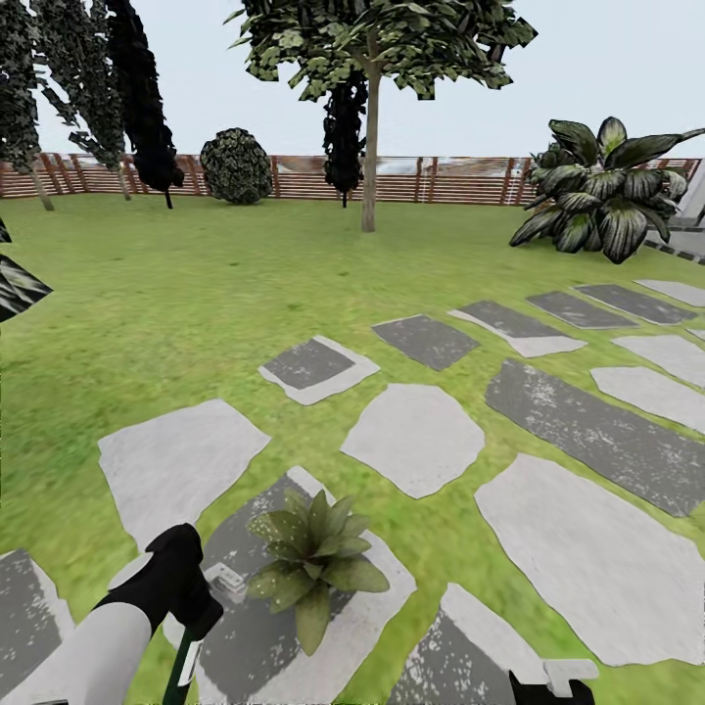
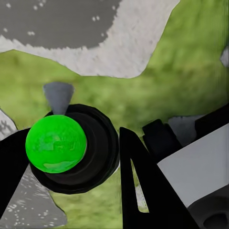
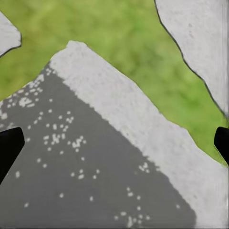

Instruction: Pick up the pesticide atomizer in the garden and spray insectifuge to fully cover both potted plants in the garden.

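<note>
One potted plant (image 1: 313,558) sits just right of the left claw (image 1: 201,612). That claw grips the spray bottle (image 1: 184,671), held upright. Right claw (image 1: 553,685) hangs open, farther off.

My left arm reaches forward low at the near left, white forearm ending in a black wrist. My left gripper (image 2: 71,157) points down, its black fingers (image 2: 143,186) closed on the pesticide atomizer (image 2: 56,143). My right gripper (image 3: 114,143) hangs at the near right, pointing down, its two dark fingertips (image 3: 8,143) spread wide apart with nothing between them.
</note>
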`<state>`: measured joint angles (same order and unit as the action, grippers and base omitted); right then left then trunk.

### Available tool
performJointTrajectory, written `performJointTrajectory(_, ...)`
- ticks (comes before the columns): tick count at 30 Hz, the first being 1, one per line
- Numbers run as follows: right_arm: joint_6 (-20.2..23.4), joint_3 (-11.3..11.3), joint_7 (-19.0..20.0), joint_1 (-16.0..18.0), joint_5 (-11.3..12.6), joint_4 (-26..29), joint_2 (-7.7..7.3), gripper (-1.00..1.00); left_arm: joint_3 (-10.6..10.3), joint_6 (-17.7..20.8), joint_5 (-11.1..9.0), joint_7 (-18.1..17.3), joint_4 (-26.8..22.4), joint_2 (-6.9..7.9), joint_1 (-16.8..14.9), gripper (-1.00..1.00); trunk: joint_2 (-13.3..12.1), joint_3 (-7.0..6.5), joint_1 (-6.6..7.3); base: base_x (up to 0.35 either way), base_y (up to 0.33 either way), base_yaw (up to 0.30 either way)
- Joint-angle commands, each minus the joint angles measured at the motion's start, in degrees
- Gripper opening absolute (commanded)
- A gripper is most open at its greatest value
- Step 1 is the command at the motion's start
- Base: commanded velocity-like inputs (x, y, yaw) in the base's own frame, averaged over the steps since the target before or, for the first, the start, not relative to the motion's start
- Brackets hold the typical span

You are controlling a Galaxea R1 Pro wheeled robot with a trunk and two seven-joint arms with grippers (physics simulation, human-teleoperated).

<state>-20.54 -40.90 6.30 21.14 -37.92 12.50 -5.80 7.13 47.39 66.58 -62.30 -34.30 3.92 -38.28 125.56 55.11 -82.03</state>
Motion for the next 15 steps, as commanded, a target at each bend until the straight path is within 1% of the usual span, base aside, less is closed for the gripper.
performJointTrajectory(1,-0.20,-0.50,0.45,0.04,-0.12,-0.02,0.00,1.00,0.26,0.34,0.48,-0.51,-0.07,-0.09,-0.04,-1.00,0.03,0.05,0.02,-0.026,-0.259,0.123)
performJointTrajectory(5,-0.20,-0.47,0.45,0.04,-0.14,-0.03,0.07,1.00,0.27,0.34,0.41,-0.47,-0.06,-0.21,0.01,-1.00,0.03,0.05,0.02,0.045,-0.267,0.236)
performJointTrajectory(10,-0.20,-0.46,0.46,0.04,-0.14,-0.02,0.05,1.00,0.18,0.34,0.52,-0.53,-0.14,-0.24,-0.27,-1.00,0.03,0.05,0.02,0.114,-0.259,0.275)
performJointTrajectory(13,-0.20,-0.48,0.46,0.04,-0.14,-0.02,0.05,1.00,0.17,0.40,0.66,-0.54,-0.14,-0.28,-0.51,-1.00,0.03,0.05,0.02,0.049,-0.077,0.270)
performJointTrajectory(15,-0.20,-0.49,0.46,0.04,-0.11,-0.02,0.02,1.00,0.12,0.62,0.79,-0.57,-0.18,-0.34,-0.70,-1.00,0.03,0.05,0.02,0.010,-0.016,0.131)
